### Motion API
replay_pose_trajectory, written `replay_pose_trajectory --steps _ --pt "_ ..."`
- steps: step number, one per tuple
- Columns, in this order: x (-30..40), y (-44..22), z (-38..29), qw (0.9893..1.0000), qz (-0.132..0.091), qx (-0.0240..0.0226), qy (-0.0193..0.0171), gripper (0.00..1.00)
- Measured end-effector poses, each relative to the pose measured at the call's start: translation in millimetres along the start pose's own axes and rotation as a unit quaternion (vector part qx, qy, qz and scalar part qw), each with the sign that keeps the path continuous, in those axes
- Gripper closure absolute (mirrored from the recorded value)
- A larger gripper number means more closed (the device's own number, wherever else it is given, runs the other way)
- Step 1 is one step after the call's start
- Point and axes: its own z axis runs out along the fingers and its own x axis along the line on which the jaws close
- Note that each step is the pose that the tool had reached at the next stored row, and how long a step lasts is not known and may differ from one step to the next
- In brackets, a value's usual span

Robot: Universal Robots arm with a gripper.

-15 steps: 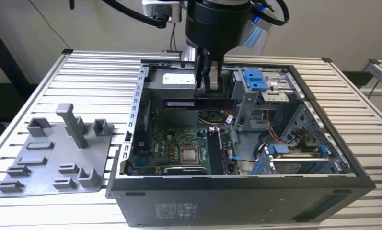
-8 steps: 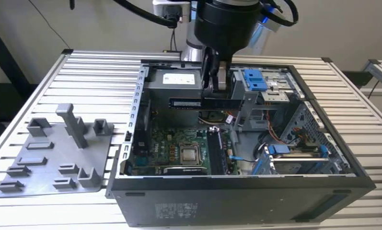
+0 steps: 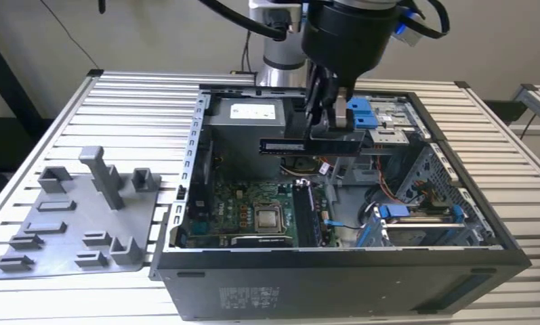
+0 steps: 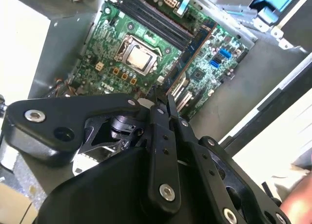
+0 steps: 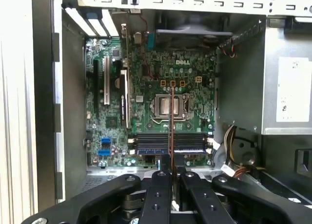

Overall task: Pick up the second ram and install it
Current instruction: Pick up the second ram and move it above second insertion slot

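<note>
My gripper (image 3: 335, 143) hangs over the open computer case (image 3: 342, 277), shut on the second ram (image 3: 283, 145), a long dark stick that juts level toward the exterior view's left. The first wrist view shows the stick edge-on as a thin line (image 5: 171, 126) (image 4: 187, 58) running out from between the closed fingers (image 5: 161, 185) (image 4: 158, 126). In the first wrist view this line crosses the memory slots (image 5: 151, 142) and the processor socket (image 5: 163, 106) on the green motherboard (image 5: 195, 95) below. The stick is well above the board, touching nothing.
The grey power-supply box (image 3: 251, 116) sits in the case's back corner beside the gripper, with cable bundles (image 5: 234, 151) near it. Blue drive brackets (image 3: 405, 213) fill the case's side on the exterior view's right. A grey plastic tray with upright posts (image 3: 80, 223) lies outside the case on the slatted table (image 3: 134, 101).
</note>
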Motion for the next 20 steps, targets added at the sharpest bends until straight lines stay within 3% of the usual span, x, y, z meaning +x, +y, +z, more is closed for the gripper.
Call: replay_pose_trajectory --steps 9,20 --pt "-0.5 -27.8 -1.0 1.0000 0.001 -0.0003 0.0000 0.86" --pt "-1.4 -29.5 -1.0 1.0000 0.001 -0.0002 0.0000 0.86"
